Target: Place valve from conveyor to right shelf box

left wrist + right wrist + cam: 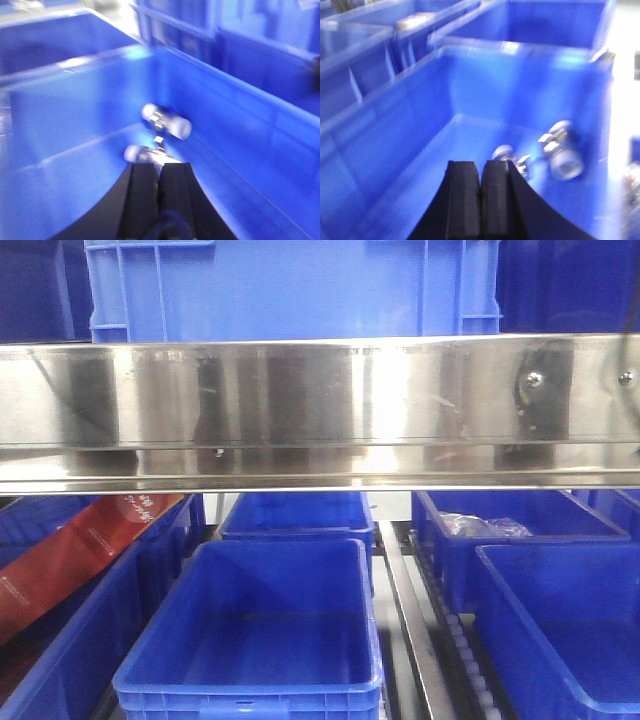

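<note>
Both the left gripper (159,172) and the right gripper (481,182) hang with pads pressed together, empty, over blue boxes (385,150) where metal valves (560,150) lie: likely heavy, rigid, slick, best pinched across the middle.

A steel shelf beam (320,410) spans the front view, with a blue crate (290,285) on the level above it. Below, blue bins stand in rows on roller tracks (470,655): a centre bin (250,680), one behind it (296,515), and a left bin (70,660) holding a red packet (70,560). A rear right bin (520,530) contains a clear plastic bag (485,527).
</note>
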Robot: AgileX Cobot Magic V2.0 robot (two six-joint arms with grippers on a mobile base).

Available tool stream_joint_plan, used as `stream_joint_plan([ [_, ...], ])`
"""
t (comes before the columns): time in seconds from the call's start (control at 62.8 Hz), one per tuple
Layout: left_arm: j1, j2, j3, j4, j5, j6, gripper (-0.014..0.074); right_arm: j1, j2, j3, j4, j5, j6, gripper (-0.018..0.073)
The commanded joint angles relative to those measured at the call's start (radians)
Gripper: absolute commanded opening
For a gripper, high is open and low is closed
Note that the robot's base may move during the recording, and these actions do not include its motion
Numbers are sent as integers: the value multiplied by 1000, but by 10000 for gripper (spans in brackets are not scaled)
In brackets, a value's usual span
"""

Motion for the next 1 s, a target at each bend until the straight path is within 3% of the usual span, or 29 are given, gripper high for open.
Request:
stream_joint_plan([
  [0.0,13,-82,93,-39,-75,-9,-110,-8,-51,28,-14,-50,-3,-160],
  [0.175,13,-287,387,-56,-265,-9,-110,-8,-177,190,-35,-184,-3,-160],
  [0.398,13,-583,766,-56,-447,-9,-110,-8,-393,533,-101,-421,-3,-160],
  [0.685,13,-960,1134,-56,-472,-9,-110,-8,-720,1023,-101,-661,-3,-162],
  [0.987,13,-1261,1337,-56,-472,-9,-110,-8,-1034,1292,-101,-664,-3,-162],
])
